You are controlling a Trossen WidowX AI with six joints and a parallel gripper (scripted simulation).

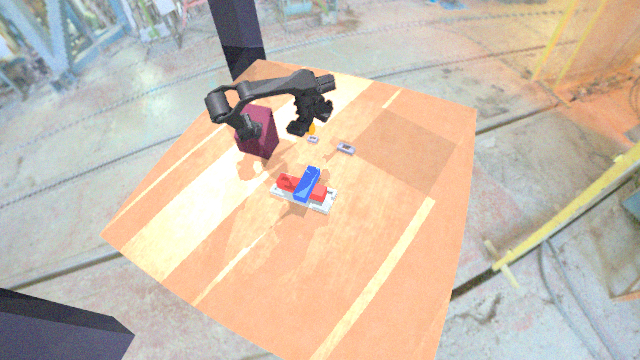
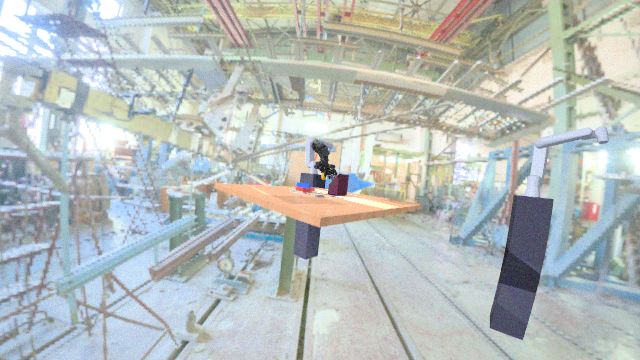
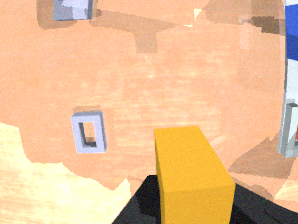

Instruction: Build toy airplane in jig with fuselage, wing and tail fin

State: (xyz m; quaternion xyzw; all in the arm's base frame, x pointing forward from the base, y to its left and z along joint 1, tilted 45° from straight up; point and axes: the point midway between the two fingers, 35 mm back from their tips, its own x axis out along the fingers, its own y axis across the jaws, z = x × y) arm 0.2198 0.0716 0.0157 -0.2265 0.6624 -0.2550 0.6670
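The red fuselage [image 1: 319, 193] [image 2: 304, 190] lies in the pale cradle [image 1: 324, 207] [image 3: 287, 145]. The blue wing [image 1: 307, 185] [image 2: 303, 185] [image 3: 292, 32] lies crosswise on top of the fuselage near its middle; its tab and socket are hidden. My gripper [image 1: 308, 127] [image 3: 179, 182] is shut on the orange-yellow tail fin [image 1: 312, 129] [image 2: 323, 176] [image 3: 192, 160]. It holds the fin above the table, away from the cradle, which shows at the right edge of the wrist view. The fin's lower end and tab are not clear.
A small grey frame [image 1: 312, 142] [image 3: 100, 132] lies on the table near the held fin. A second grey frame [image 1: 352, 150] [image 3: 72, 10] lies beyond it. A maroon block [image 1: 257, 135] [image 2: 338, 185] stands beside the arm, on the left in the top view.
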